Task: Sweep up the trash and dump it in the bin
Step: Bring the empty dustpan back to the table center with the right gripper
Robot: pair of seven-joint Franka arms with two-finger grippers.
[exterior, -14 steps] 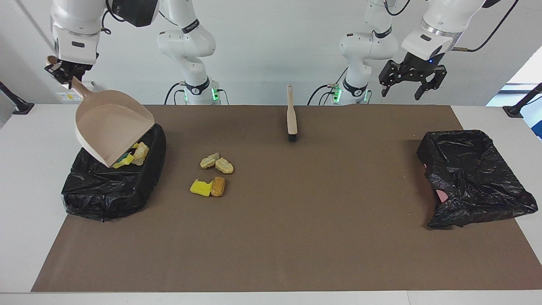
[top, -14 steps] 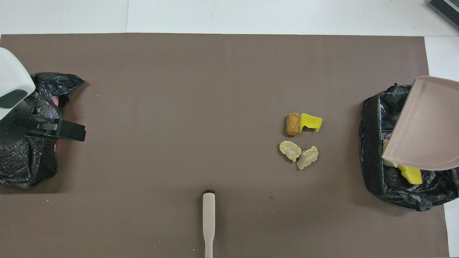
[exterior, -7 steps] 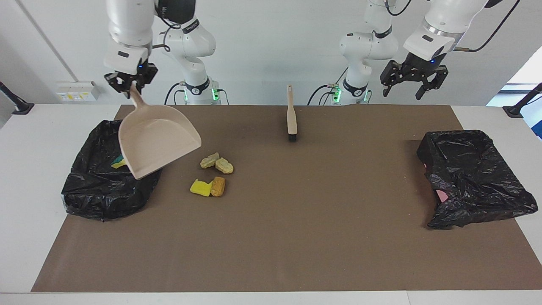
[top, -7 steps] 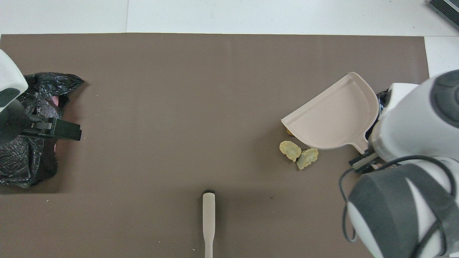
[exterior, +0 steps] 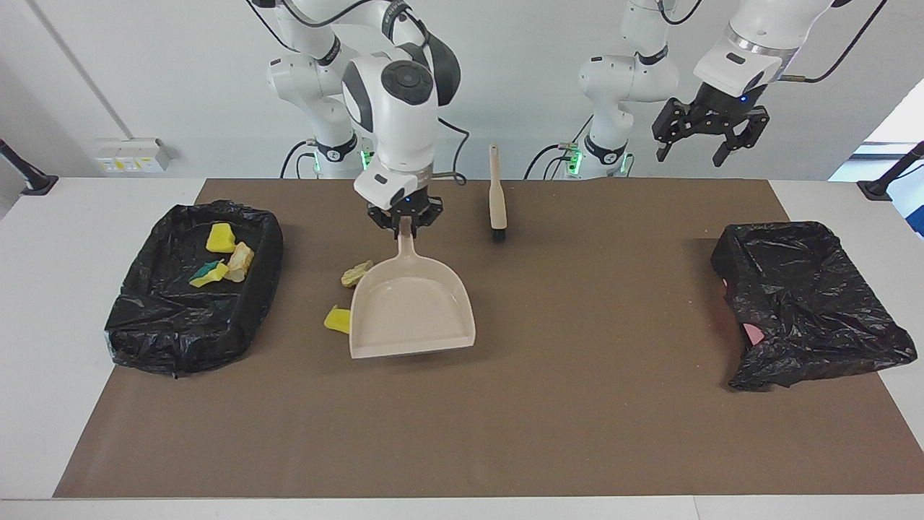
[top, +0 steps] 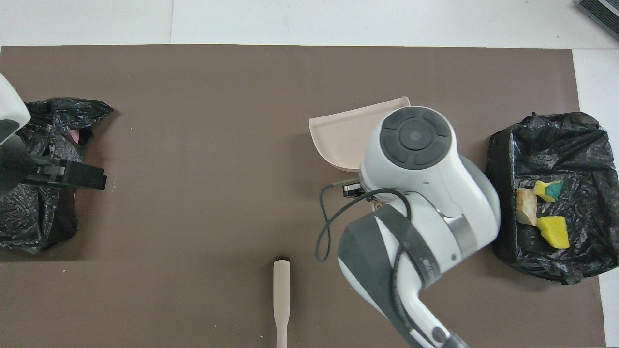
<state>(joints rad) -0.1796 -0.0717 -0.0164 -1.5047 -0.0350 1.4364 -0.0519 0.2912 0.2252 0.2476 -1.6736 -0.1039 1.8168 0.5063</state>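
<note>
Since the dump, the right gripper (exterior: 405, 225) has carried the dustpan (exterior: 410, 309), clamped by its handle, from the bin (exterior: 144, 325) past the two scraps (exterior: 337, 318) still showing on the mat, still held in the air; three scraps (exterior: 220, 237) lie binned. The left gripper (exterior: 707, 141) waits wide open above the second bag (exterior: 808, 303); one brush (exterior: 497, 198) lies unused.

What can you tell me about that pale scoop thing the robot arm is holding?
The dustpan is pale beige, seemingly plastic, with a flat tray, low side walls and a straight handle. Its tray looks empty. The right gripper is shut on the handle's end, and the open lip points away from the robots. It partly hides foam chunks on the mat.
</note>
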